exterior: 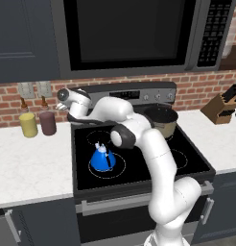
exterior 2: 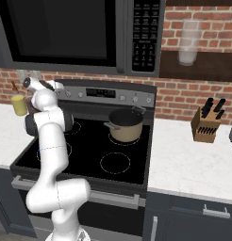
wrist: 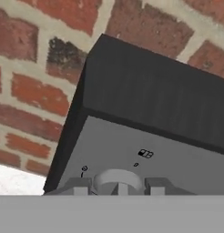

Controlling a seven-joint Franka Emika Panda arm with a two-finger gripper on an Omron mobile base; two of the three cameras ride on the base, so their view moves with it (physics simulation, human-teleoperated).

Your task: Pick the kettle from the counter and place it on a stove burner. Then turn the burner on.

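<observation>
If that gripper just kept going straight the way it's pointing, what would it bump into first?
Most likely the grey stove knob sitting right between the gripper's fingertips, on the stove's control panel below the brick wall. It looks very close, perhaps already touching, though depth is hard to judge.

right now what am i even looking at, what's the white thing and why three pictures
The white thing is a robot arm in a computer-drawn kitchen. Two pictures come from cameras on its base, behind it to its left and right. The third comes from a camera on its hand, close up against the stove's back control panel, where its gripper sits around a grey knob.

On the black cooktop a small blue kettle stands inside a white-outlined burner ring, and a tan pot stands further back. On the white counter are a yellow and a dark red cup, and a knife block on the other side. Nothing is being carried.
</observation>
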